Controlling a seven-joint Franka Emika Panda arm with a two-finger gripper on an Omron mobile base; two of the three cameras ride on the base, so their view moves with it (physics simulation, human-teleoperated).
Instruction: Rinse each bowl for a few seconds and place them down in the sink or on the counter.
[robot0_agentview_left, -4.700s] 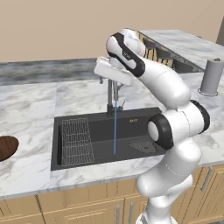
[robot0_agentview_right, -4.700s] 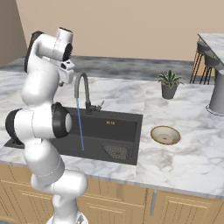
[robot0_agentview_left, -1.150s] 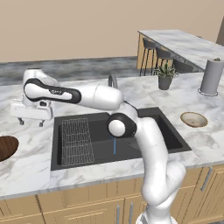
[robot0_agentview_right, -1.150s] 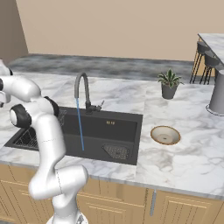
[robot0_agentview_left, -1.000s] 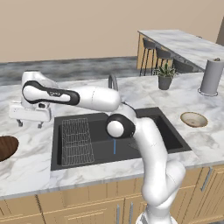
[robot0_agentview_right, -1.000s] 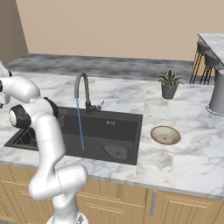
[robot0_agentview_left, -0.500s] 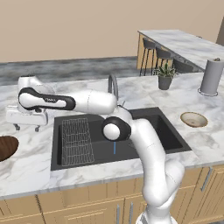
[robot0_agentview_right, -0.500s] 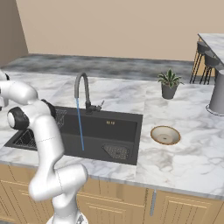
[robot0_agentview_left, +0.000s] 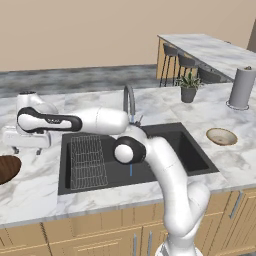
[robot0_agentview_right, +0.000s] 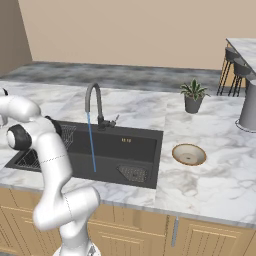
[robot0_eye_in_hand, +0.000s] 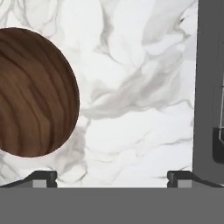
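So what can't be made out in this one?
- Brown bowl: cut off by the left edge in the left base view and by the left edge in the hand view, so its full rim is unseen.
- Claw: small and side-on in the left base view; the gap to the counter is unclear.
- Tan bowl: too small to judge wet or dry.

The Franka Panda arm (robot0_agentview_left: 165, 165) is glossy white, built of rounded tubular links; its joints carry dark, near-black rings and round caps, one large cap facing the left base camera; the hand (robot0_agentview_left: 25, 137) is a boxy white block; two small dark fingertips (robot0_eye_in_hand: 43, 177) are squared and stubby.
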